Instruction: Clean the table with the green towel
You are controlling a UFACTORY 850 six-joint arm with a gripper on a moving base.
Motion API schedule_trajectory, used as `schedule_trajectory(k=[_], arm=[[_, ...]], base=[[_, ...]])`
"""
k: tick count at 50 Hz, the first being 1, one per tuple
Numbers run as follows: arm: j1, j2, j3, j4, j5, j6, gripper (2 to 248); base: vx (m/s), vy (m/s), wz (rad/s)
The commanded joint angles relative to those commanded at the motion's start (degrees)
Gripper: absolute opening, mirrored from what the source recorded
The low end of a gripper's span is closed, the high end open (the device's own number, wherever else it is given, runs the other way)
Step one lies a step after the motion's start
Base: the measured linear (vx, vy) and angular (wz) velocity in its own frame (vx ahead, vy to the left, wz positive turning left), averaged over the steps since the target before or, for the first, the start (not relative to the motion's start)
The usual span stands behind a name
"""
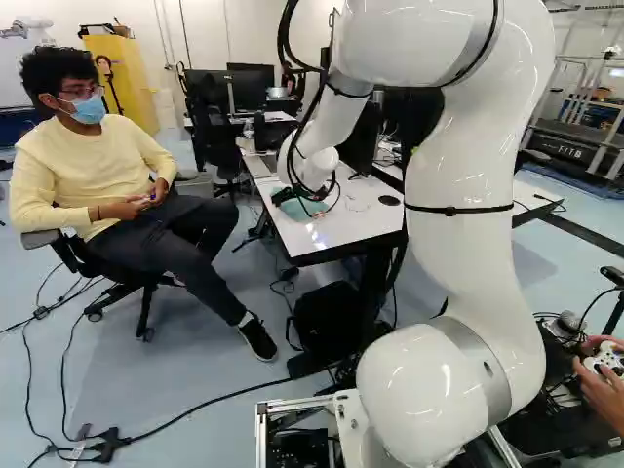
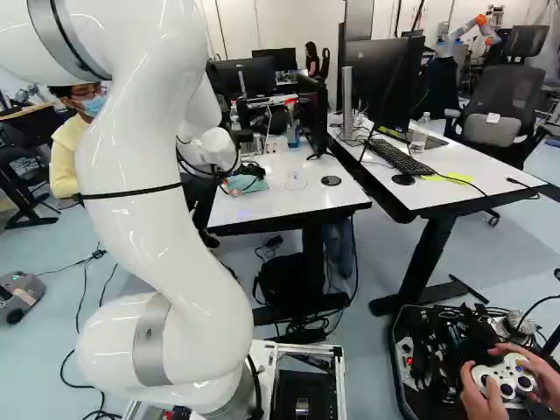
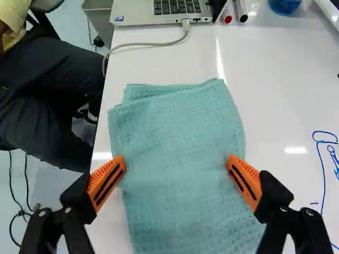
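My gripper (image 1: 300, 198) is low over the near part of the white table (image 1: 304, 240) in the left base view. In the wrist view the gripper (image 3: 176, 165) stands open, one orange-padded finger beside each long edge of the folded green towel (image 3: 180, 132). The towel lies flat on the white tabletop (image 3: 280, 79), its near end running back under the gripper. Whether the fingers touch the cloth I cannot tell. Blue marker lines (image 3: 322, 159) are on the tabletop beyond one finger. In the right base view the towel (image 2: 240, 184) shows partly beneath the gripper.
Ahead of the towel are a laptop (image 3: 164, 11) with a cable (image 3: 148, 44), two markers and a blue container (image 3: 285, 4). A seated person's legs (image 3: 47, 100) are close beside the table edge. A second desk (image 2: 446, 188) with monitor and keyboard stands to the right.
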Motion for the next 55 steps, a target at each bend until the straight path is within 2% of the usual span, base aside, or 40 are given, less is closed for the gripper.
schedule_trajectory(k=[13, 55], arm=[[0.0, 0.0, 0.0, 0.0, -2.3, 0.0, 247], [0.0, 0.0, 0.0, 0.0, -2.3, 0.0, 247]], base=[[0.000, 0.000, 0.000], [0.000, 0.000, 0.000]])
